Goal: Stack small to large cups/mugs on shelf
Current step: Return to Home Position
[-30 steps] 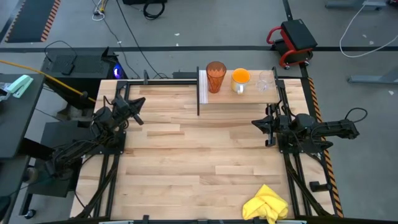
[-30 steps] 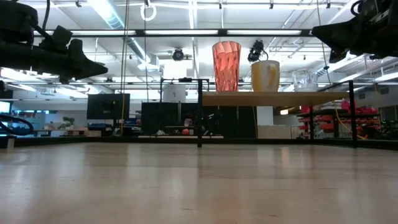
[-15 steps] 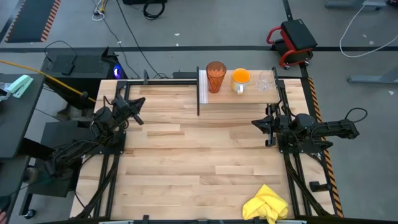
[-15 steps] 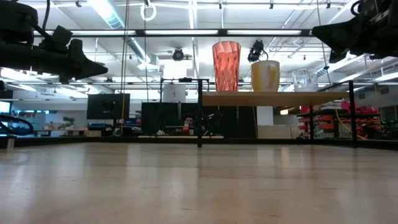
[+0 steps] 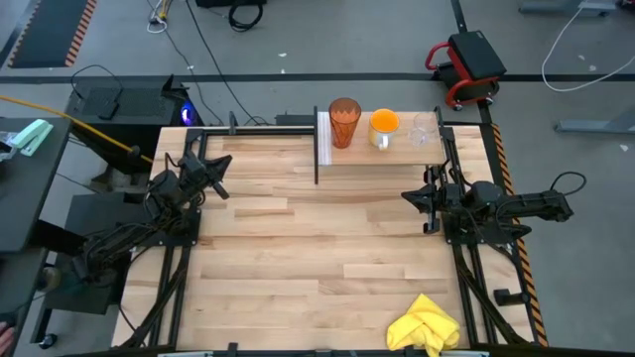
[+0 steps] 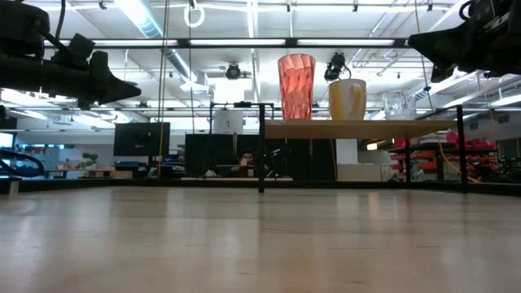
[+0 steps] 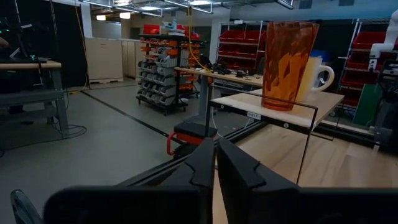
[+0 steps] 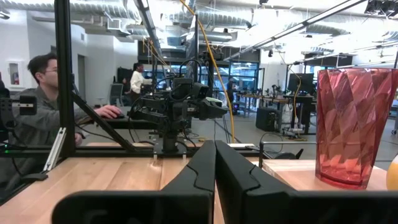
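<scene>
A crumpled yellow cloth (image 5: 425, 327) lies at the lower right of the high view, on the near edge of the wood-plank tabletop (image 5: 298, 268). Mid-table, the left gripper (image 6: 135, 91) hangs at the low view's upper left and the right gripper (image 6: 413, 39) at its upper right, each with its fingers pressed together and holding nothing. At the far edge, upper centre of the high view, the shelf (image 5: 397, 152) carries three upright cups in a row, standing apart: the dark-orange tumbler (image 5: 344, 121) beside the white end panel, the orange mug (image 5: 383, 125) in the middle, and the clear glass (image 5: 424, 129) at the right end.
</scene>
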### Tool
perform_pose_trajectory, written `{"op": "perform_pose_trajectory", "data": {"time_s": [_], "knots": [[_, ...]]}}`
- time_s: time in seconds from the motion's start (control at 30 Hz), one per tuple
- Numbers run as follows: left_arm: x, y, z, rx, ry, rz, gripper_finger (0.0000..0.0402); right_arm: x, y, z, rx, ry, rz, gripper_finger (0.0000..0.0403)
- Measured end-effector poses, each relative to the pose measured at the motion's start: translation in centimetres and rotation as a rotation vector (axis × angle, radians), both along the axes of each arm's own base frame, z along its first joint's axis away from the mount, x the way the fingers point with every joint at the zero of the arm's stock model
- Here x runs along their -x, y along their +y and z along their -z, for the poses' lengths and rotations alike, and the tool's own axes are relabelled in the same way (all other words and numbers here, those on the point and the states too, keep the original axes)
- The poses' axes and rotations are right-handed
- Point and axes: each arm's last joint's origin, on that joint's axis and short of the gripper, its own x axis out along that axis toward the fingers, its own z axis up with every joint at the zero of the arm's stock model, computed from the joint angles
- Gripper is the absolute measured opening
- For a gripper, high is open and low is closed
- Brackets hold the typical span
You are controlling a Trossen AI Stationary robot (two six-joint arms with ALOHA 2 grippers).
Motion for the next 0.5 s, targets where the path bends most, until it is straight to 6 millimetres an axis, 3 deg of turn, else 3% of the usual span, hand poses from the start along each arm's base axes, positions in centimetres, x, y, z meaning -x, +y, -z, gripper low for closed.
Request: {"op": "perform_pose_trajectory", "data": {"time_s": [0.5], "knots": [[0.0, 0.0, -0.02, -0.001, 0.0, 0.0, 0.0035, 0.0, 0.0, 0.0, 0.0, 0.0, 0.0, 0.0014]]}}
